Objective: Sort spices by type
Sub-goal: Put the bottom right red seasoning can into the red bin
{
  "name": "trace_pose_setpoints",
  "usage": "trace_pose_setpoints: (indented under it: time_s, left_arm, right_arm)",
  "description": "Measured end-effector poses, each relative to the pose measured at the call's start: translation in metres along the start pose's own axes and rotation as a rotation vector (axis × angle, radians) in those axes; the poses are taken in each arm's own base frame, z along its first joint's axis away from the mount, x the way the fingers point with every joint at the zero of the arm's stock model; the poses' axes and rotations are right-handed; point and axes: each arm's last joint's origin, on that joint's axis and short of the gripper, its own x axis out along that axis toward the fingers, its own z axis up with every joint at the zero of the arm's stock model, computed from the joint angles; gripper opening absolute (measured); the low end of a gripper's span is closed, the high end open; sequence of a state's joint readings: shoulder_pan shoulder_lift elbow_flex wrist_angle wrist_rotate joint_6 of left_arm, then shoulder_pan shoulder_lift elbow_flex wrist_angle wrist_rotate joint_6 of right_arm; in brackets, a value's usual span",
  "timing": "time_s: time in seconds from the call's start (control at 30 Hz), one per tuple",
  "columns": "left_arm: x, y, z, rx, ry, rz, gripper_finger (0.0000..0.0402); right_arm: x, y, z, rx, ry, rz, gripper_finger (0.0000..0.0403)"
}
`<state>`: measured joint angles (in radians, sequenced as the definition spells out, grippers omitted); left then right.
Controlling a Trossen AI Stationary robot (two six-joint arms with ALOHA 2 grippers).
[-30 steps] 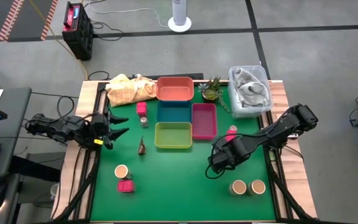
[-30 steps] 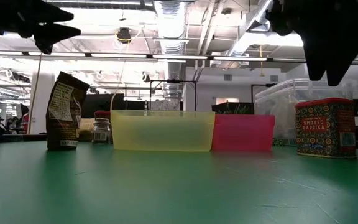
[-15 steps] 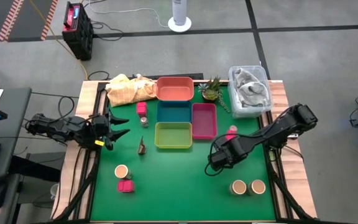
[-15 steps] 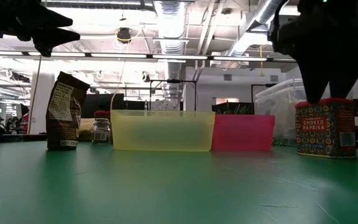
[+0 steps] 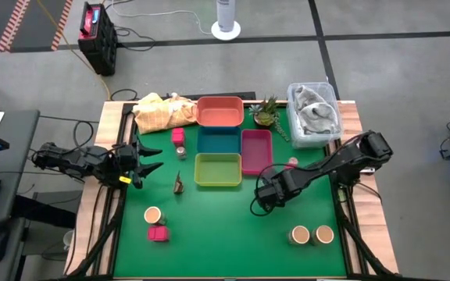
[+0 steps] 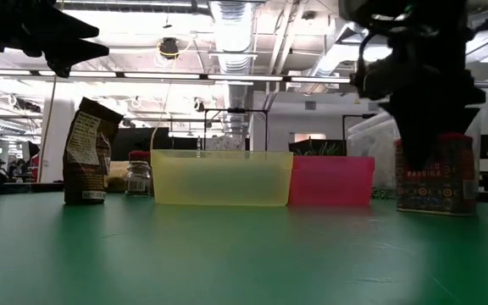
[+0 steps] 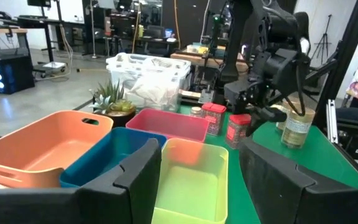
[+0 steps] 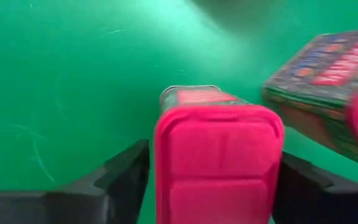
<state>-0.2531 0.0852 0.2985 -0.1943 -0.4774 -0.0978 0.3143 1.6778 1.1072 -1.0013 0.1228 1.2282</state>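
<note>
The spices lie scattered over the green table [image 5: 217,218]: from above, two tan-topped jars [image 5: 311,234] stand side by side near the front right, a third tan-topped jar [image 5: 152,215] sits at front left with a pink-lidded tin [image 5: 157,233] just in front of it, a brown packet [image 5: 178,184] stands left of the yellow tray [image 5: 218,169], and one pink-capped item [image 5: 179,141] with a small jar stands left of the teal tray [image 5: 218,140]. There are four trays in all, the others being the orange tray [image 5: 220,111] and the magenta tray [image 5: 256,151]. By the magenta tray's right side only a sliver of another pink tin [image 5: 291,163] shows in the high view, the right arm covering the rest; the left wrist view shows two red-lidded tins there. The right gripper [image 5: 258,204] hangs over the table in front of the magenta tray, and its wrist view shows its fingers [image 8: 114,174] spread on either side of a pink-lidded tin [image 8: 216,152], close to its sides, though contact cannot be made out. A second patterned tin [image 8: 328,81] lies just beside it, partly cut off. The left gripper [image 5: 148,158] waits at the table's left edge with its fingers apart, holding nothing.
</note>
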Motion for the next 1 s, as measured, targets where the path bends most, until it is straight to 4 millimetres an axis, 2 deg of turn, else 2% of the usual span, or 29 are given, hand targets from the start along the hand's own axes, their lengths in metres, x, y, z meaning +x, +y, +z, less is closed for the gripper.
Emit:
trace_pose_setpoints:
  time_s: [0.17,0.27,0.47,0.63,0.73,1.0]
  left_arm:
    - [0.000,0.000,-0.001,0.003,0.007,0.001,0.0206]
    - [0.000,0.000,-0.001,0.004,0.011,0.001,0.0206]
    - [0.000,0.000,-0.001,0.003,0.011,0.002,0.0206]
    - [0.000,0.000,-0.001,0.006,0.011,0.002,0.0206]
    - [0.000,0.000,-0.002,0.024,0.016,0.003,0.0206]
    - [0.000,0.000,-0.004,0.045,0.036,0.004,0.0206]
  right_arm:
    - [0.008,0.005,0.007,-0.042,0.052,0.000,0.0229]
    - [0.003,0.010,0.009,-0.082,0.046,0.020,0.0225]
    - [-0.029,0.021,0.024,-0.198,-0.001,0.108,0.0225]
    - [-0.058,0.026,0.048,-0.288,-0.096,0.173,0.0233]
    - [-0.067,0.020,0.069,-0.310,-0.129,0.174,0.0228]
    - [-0.078,-0.015,0.127,-0.418,-0.178,0.110,0.0229]
